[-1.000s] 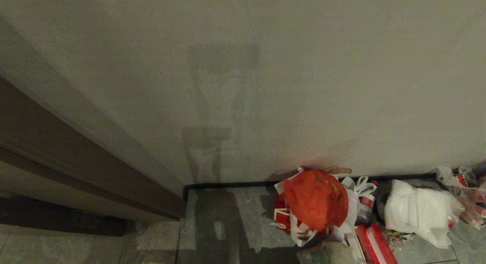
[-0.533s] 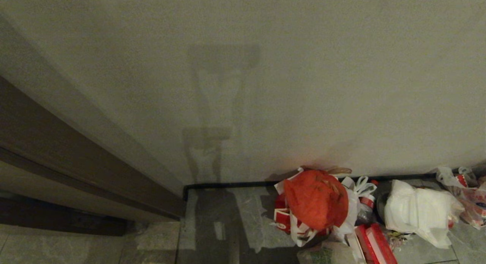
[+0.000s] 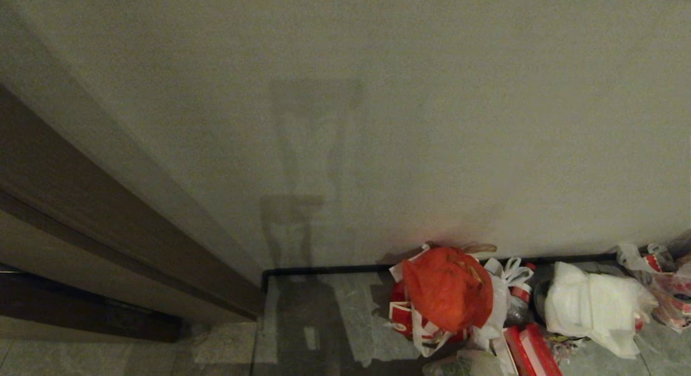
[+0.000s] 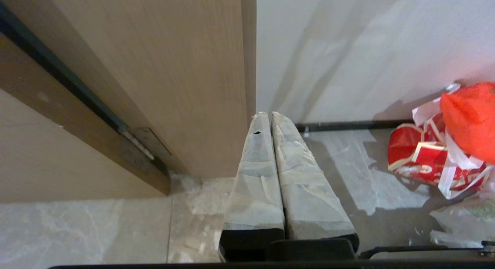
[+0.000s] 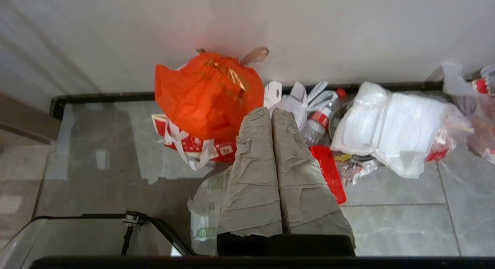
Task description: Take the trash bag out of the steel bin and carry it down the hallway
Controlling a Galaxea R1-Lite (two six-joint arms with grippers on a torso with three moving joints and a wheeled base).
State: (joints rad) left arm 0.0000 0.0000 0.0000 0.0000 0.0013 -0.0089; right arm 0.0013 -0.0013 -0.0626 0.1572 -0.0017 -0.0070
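From the head, no arm showed; a crumpled orange-red plastic bag (image 3: 448,289) sat against the pale beige wall (image 3: 378,122). Left gripper (image 4: 270,115) hung closed, empty, beside a brown wooden door frame (image 4: 174,75). Right gripper (image 5: 270,110) likewise, over a thin whitish see-through trash bag (image 5: 207,211) lying near on grey tiles; no steel bin visible. Carrying looked stalled or finished; resuming would need regrasping.

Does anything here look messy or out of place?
Yes. Rubbish is heaped on the floor tiles against the wall: an orange-red bag on red packaging, a white bag, a bottle.
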